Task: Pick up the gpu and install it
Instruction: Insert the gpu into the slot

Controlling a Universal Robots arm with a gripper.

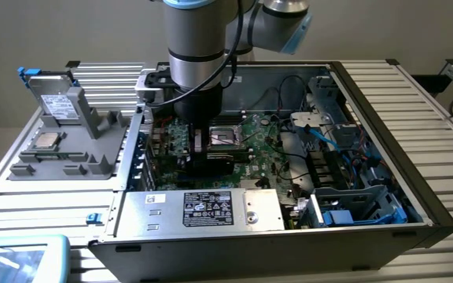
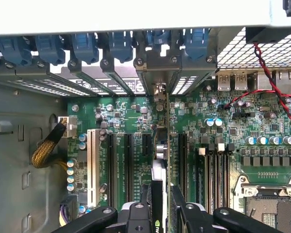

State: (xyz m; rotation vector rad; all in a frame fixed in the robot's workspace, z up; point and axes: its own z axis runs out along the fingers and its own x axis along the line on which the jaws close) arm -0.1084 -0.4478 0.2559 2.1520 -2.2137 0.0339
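Wrist view first: the gripper (image 2: 161,206) has its fingers (image 2: 146,201) closed on the gpu (image 2: 163,150), which is held edge-on, standing upright over the motherboard (image 2: 203,145). Its thin metal end bracket looks lined up w/ an opening in the row of rear slot covers w/ blue clips (image 2: 85,46). The card's bottom edge sits right at the expansion slots (image 2: 127,165), between the black ones, but I can't tell if it's fully seated or just resting on the connector.

So imo this is the install step, pick-up is already done. Seating it would call for a straight downward push w/ the card kept square to the slot and the bracket staying in its gap, otherwise it could jam or bend.

From the exterior view the arm (image 1: 197,53) comes straight down, wrist vertical, gripper (image 1: 203,150) deep inside the open pc case (image 1: 415,194), just beside the empty cpu socket (image 1: 226,137). Grey parts rack (image 1: 69,135) sits on the desk (image 1: 415,100) to the exterior view's left, well apart from the action.
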